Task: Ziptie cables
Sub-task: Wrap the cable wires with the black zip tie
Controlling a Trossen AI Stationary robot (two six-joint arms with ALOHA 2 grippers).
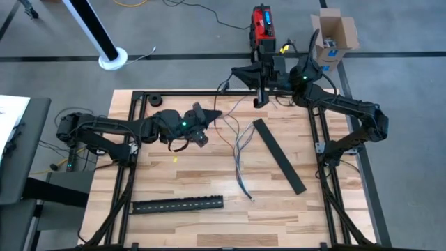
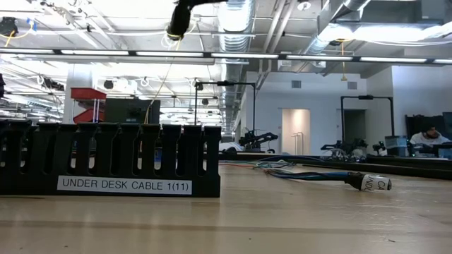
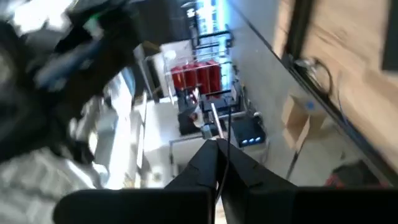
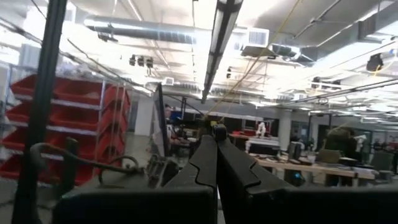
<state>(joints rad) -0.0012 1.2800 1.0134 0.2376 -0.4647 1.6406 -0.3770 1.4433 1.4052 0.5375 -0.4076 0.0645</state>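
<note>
Cables [image 1: 240, 150] lie loose on the counter [image 1: 209, 223], seemingly untied, while both grippers' fingers [image 3: 214, 163] are closed, pinching thin strands.

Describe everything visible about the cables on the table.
The cables are a loose bunch of thin, flexible wires, grey, white and dark, lying slack on the wooden table. They snake from near the far rail toward the table's middle, ending beside the angled black strip. The left claw sits at their far end, pinching a thin strand.

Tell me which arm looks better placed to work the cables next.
Probably left: its end effector sits at the cables' upper end, fingers together. The right end effector hangs at the table's far edge.
</note>
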